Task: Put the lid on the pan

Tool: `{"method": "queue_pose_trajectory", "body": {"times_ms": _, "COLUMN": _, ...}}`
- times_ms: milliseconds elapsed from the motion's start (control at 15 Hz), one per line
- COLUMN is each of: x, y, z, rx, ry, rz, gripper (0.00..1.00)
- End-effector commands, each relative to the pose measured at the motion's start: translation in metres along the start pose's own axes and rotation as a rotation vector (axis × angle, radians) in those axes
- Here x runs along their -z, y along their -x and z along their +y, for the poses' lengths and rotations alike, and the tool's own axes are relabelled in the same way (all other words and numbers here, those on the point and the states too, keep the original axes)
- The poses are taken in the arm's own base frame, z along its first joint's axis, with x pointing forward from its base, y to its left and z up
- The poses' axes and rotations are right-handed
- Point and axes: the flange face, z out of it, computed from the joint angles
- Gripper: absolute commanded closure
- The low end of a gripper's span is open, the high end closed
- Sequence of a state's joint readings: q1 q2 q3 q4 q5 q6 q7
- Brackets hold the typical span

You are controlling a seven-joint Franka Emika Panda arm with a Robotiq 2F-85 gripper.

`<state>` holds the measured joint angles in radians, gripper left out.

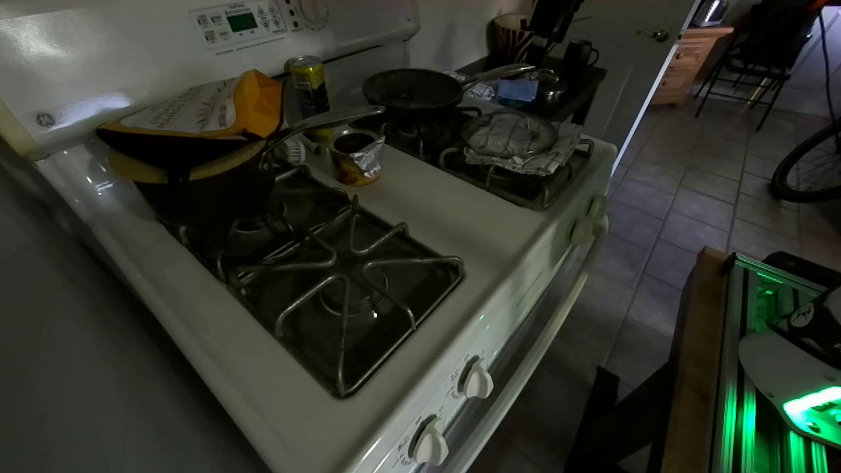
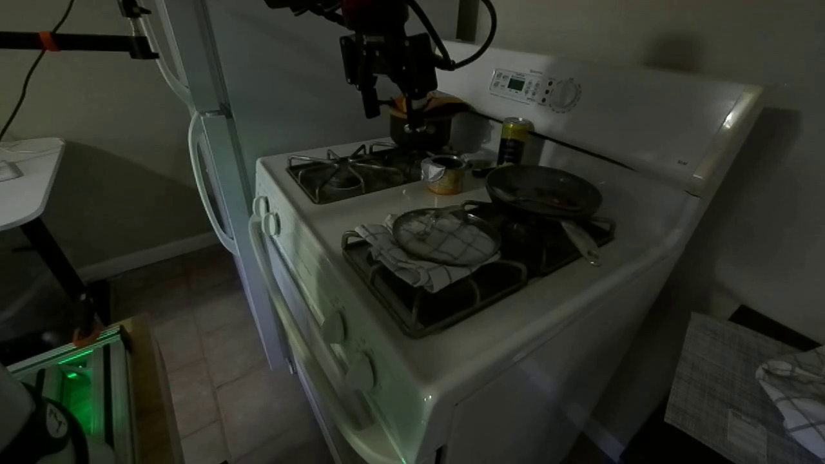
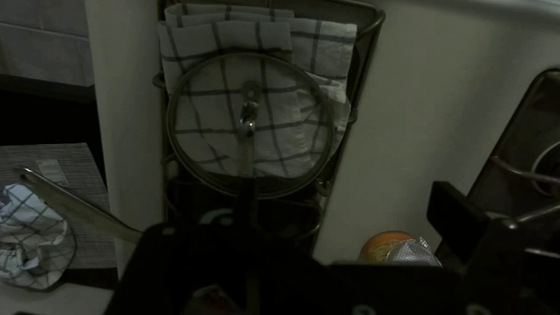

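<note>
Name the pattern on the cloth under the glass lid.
Dark grid lines on the pale cloth; best seen in the wrist view.

The lid [image 2: 446, 237] lies on a towel [image 2: 425, 277] beside the pan [image 2: 543, 190].

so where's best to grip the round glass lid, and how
Probably by the shiny metal handle at its centre, straight down from above. The round glass lid lies handle-up on a folded white checked towel; the narrow handle runs up and down the wrist view, so the open black gripper could close across it from left and right.
</note>
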<state>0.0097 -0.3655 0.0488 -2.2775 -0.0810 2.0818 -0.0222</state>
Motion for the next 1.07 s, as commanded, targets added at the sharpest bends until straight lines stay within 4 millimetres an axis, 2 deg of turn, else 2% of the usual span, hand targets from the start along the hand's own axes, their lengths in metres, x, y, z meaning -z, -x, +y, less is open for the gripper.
{"method": "queue_pose_trajectory", "body": {"times_ms": 0, "x": 0.0, "y": 0.0, "z": 0.0, "rx": 0.0, "ry": 0.0, "rz": -0.001, "gripper": 0.0}}
{"method": "queue_pose_trajectory", "body": {"times_ms": 533, "x": -0.005, "y": 0.005, "z": 0.003, "rx": 0.033, "ry": -0.012, "rz": -0.018, "gripper": 0.0}}
{"method": "queue_pose_trajectory", "body": {"times_ms": 1000, "x": -0.031, "y": 0.011, "z": 0.042, "rx": 0.008, "ry": -0.066, "rz": 0.045, "gripper": 0.0}}
